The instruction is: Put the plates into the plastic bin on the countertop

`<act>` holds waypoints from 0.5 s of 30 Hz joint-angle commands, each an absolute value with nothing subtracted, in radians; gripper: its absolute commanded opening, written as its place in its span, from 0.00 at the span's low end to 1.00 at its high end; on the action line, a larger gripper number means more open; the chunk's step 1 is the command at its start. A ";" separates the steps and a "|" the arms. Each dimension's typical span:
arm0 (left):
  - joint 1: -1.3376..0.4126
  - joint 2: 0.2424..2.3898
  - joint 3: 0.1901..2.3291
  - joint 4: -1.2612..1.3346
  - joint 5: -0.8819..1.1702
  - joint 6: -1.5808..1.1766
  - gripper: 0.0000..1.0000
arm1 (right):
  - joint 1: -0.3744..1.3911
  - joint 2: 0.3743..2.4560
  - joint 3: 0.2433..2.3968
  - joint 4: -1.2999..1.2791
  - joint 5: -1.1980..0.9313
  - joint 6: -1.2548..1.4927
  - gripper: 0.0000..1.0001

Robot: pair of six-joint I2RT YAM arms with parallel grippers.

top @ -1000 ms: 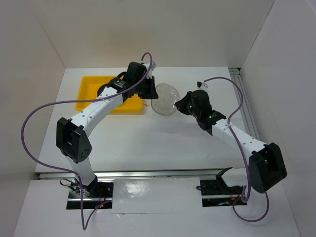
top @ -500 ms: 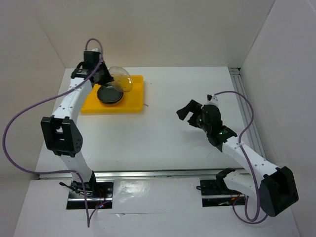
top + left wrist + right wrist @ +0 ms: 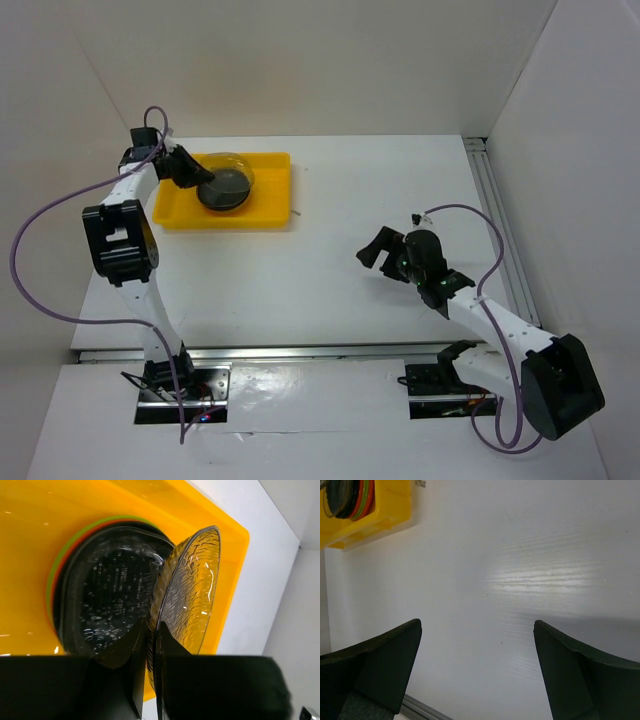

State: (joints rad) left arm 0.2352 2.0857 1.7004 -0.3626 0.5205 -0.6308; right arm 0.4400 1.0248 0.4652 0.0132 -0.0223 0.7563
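My left gripper point(image 3: 193, 172) point(image 3: 151, 625) is shut on the rim of a translucent grey plate point(image 3: 238, 163) point(image 3: 192, 585). It holds the plate tilted on edge inside the yellow plastic bin point(image 3: 270, 205) point(image 3: 227, 535). Right beside it a stack of plates point(image 3: 221, 190) point(image 3: 102, 595) lies in the bin, dark and glossy on top, with green and orange rims showing at its left. My right gripper point(image 3: 381, 255) point(image 3: 477, 625) stands open and empty over the white countertop point(image 3: 330, 270) point(image 3: 520, 570), far right of the bin point(image 3: 390, 510).
White walls enclose the countertop on three sides. A metal rail point(image 3: 495, 210) runs along the right edge and another point(image 3: 300, 352) along the front. Purple cables loop from both arms.
The right gripper let go of the translucent plate, opened and drew back toward the front. The left arm carried the plate from mid-table leftward into the bin.
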 commanded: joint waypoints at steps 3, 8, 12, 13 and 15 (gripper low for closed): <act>0.261 2.127 1.813 -0.363 0.715 -0.604 0.09 | 0.437 1.034 0.495 0.078 -0.055 0.707 1.00; 0.287 2.149 1.813 -0.377 0.718 -0.604 0.11 | 0.437 1.023 0.505 0.045 -0.055 0.696 1.00; 0.296 2.126 1.795 -0.387 0.678 -0.604 0.13 | 0.437 1.000 0.514 0.023 -0.046 0.687 1.00; 0.296 2.126 1.795 -0.387 0.678 -0.604 0.13 | 0.437 0.990 0.514 0.023 -0.046 0.687 1.00; 0.296 2.115 1.781 -0.387 0.678 -0.604 0.15 | 0.437 0.989 0.505 0.023 -0.046 0.687 1.00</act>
